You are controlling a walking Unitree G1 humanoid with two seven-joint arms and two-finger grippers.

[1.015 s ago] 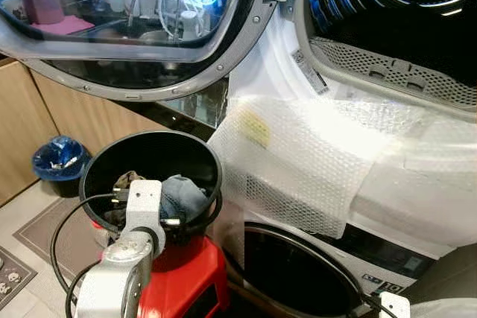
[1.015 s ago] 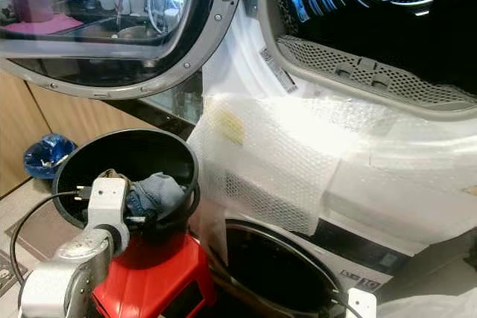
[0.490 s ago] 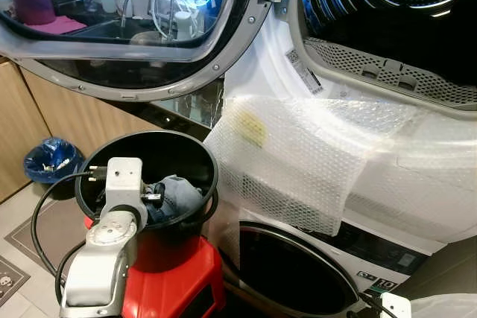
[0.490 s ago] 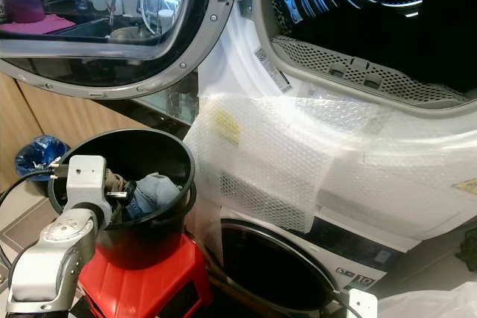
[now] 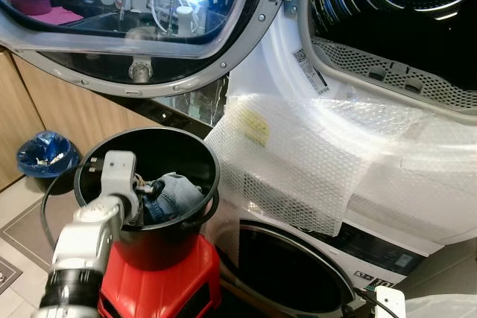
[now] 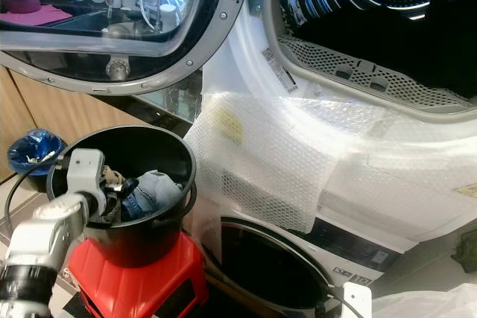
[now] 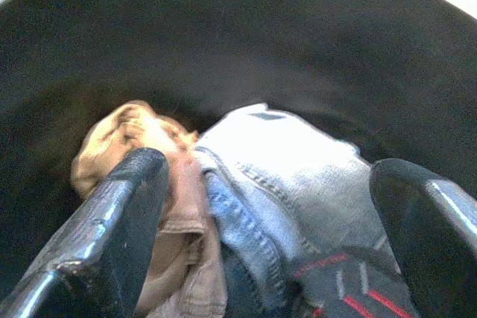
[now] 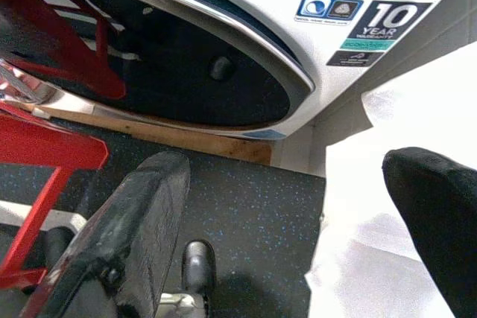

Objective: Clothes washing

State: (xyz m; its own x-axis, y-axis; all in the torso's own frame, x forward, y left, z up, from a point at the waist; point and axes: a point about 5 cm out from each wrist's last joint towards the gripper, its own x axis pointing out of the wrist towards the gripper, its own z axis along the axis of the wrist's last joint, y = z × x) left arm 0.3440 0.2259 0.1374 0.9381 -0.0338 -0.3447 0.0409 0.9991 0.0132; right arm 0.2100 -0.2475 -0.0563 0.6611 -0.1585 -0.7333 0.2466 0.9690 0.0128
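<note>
Laundry corner | left hand (image 7: 261, 206) spread wide, inside black bucket (image 5: 192, 156) over jeans (image 7: 298, 176) | right hand (image 8: 298, 243) spread, empty

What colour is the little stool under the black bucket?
The stool under the bucket is bright red; it shows best in the left eye view.

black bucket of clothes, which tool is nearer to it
Left. The left tool is open inside the black bucket, over the jeans. The right tool hangs low by the lower washer door.
</note>
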